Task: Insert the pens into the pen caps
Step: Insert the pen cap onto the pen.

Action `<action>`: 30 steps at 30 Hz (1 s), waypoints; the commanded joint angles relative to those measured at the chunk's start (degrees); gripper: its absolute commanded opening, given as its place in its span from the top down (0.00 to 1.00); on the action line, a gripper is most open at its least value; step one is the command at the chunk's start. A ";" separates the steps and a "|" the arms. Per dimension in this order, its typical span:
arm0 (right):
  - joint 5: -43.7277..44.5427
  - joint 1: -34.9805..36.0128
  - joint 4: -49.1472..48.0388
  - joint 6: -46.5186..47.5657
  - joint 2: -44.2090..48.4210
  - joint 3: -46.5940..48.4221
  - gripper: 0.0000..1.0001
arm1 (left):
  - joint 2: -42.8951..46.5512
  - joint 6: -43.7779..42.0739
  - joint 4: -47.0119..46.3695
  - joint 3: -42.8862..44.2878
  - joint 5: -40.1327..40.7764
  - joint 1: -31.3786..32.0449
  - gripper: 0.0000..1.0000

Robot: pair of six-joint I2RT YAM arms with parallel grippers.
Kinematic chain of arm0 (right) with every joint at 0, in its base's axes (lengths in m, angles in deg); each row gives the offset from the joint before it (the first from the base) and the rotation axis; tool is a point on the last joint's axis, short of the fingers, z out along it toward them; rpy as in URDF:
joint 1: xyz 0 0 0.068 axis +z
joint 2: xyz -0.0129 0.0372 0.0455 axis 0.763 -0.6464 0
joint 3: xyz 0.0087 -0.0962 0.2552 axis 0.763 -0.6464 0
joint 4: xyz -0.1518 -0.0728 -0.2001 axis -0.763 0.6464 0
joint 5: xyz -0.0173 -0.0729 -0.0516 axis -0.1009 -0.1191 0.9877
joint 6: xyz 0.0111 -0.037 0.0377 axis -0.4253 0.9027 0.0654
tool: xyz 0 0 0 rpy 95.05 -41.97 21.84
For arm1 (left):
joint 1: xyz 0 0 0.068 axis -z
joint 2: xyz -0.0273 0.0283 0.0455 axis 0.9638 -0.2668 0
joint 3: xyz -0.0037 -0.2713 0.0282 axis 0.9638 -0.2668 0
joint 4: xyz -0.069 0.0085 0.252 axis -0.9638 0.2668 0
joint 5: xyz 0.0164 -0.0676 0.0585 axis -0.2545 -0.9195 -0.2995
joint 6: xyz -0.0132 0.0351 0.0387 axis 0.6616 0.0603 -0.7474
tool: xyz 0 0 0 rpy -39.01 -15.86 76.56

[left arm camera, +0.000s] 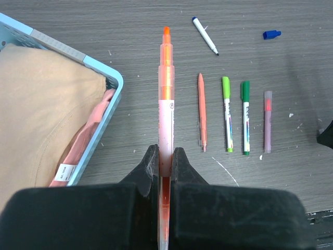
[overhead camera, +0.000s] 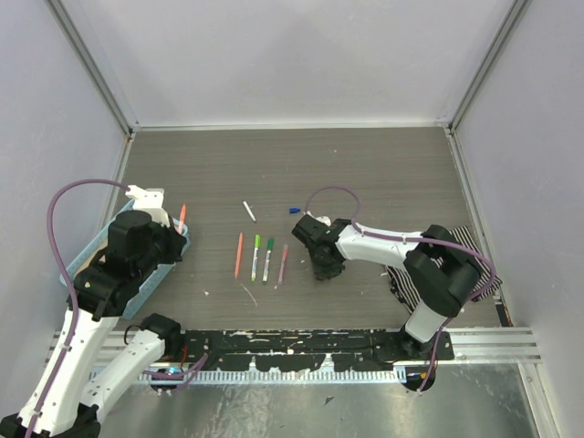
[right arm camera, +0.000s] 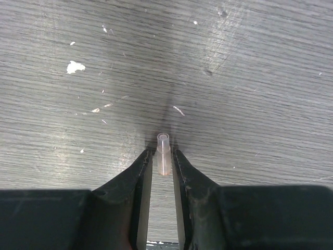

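My left gripper (left arm camera: 165, 159) is shut on an orange-and-white pen (left arm camera: 166, 104), which points away from it above the table; the pen's red tip (overhead camera: 182, 214) shows in the top view. On the table lie an orange pen (left arm camera: 202, 112), a light-green pen (left arm camera: 227, 113), a dark-green pen (left arm camera: 245, 117) and a pink pen (left arm camera: 268, 122) side by side. Farther off are a small white pen (left arm camera: 205, 35) and a blue cap (left arm camera: 271, 35). My right gripper (right arm camera: 163, 154) is down at the table, open, with a small clear pinkish cap (right arm camera: 164, 143) lying between its fingertips, a narrow gap on each side.
A light-blue basket (left arm camera: 110, 75) holding tan and pink cloth stands at the left, close beside my left gripper. A striped cloth (overhead camera: 474, 245) lies at the right edge under the right arm. Small white flecks dot the dark wood tabletop (overhead camera: 365, 173).
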 commanded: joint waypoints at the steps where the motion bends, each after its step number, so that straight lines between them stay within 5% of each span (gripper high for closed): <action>1: 0.30 0.14 1.51 1.08 -1.94 0.41 0.75 | 0.30 -0.28 -1.63 0.12 0.61 -0.26 1.00; 12: -0.99 0.40 -1.17 1.63 2.04 -0.92 0.98 | -1.65 0.38 -0.79 2.41 -0.78 -0.32 1.00; 25: -8.30 -1.85 -8.17 2.52 10.46 -5.79 0.99 | -6.47 9.18 -9.80 -0.35 -14.99 0.64 1.00; 30: -11.04 -5.71 -13.21 0.15 16.42 -9.01 0.99 | -9.32 14.66 -15.59 -2.77 -13.17 9.72 1.00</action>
